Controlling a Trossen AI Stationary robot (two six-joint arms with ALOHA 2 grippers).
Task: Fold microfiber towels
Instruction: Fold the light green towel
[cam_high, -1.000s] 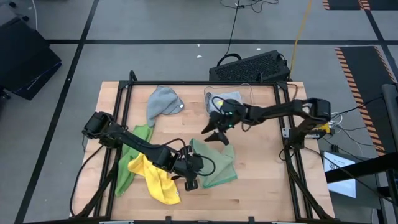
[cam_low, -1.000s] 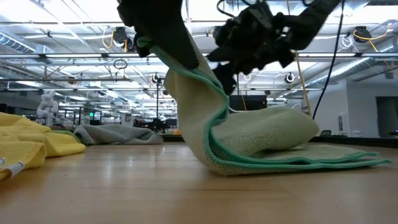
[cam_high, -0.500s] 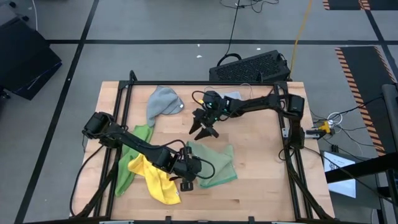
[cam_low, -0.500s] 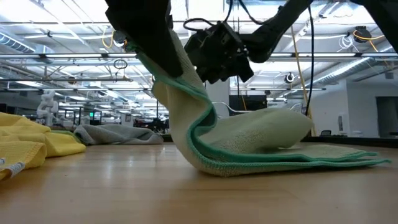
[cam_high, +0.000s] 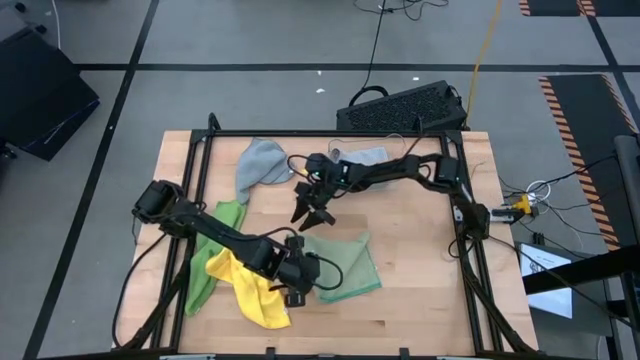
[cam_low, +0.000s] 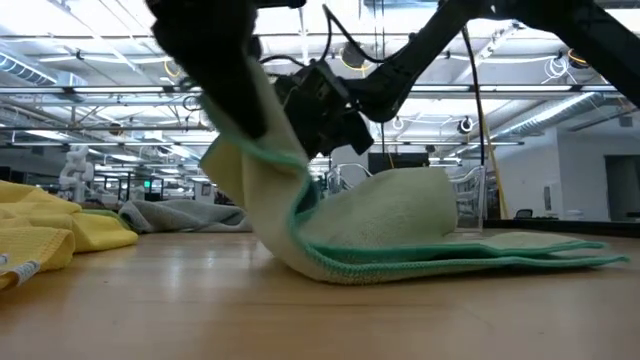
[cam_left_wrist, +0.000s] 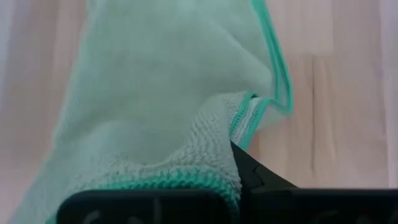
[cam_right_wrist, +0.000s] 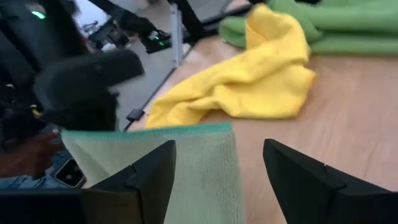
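On the wooden bench (cam_high: 420, 300), the left side carries a bright green towel (cam_high: 205, 262) lying along the frame rail, with a yellow towel (cam_high: 248, 287) crumpled over its near end. The same yellow towel shows bunched at the low view's edge and, in the right wrist view, spread in front of the bright green folds.

The left arm reaches across these two cloths, and the left hand (cam_high: 291, 284) sits at the near left corner of the sage green towel (cam_high: 350, 265). Its fingers are pressed together on that corner: the left wrist view shows the teal-stitched hem pinched between them, with the rest of the cloth running away over the wood. In the low view the gripped corner is raised and curled over, while the remainder of the sage towel lies partly humped up on the bench.

Farther back, a grey towel (cam_high: 258, 165) lies rumpled near the far rail. Just right of it, the right arm stretches in from the right side, and the right hand (cam_high: 311, 212) hangs above the bench between the grey towel and the sage one, touching neither. Its two fingers stand well apart with nothing between them. A second grey towel (cam_high: 368, 156) lies under that arm, by the far rail.
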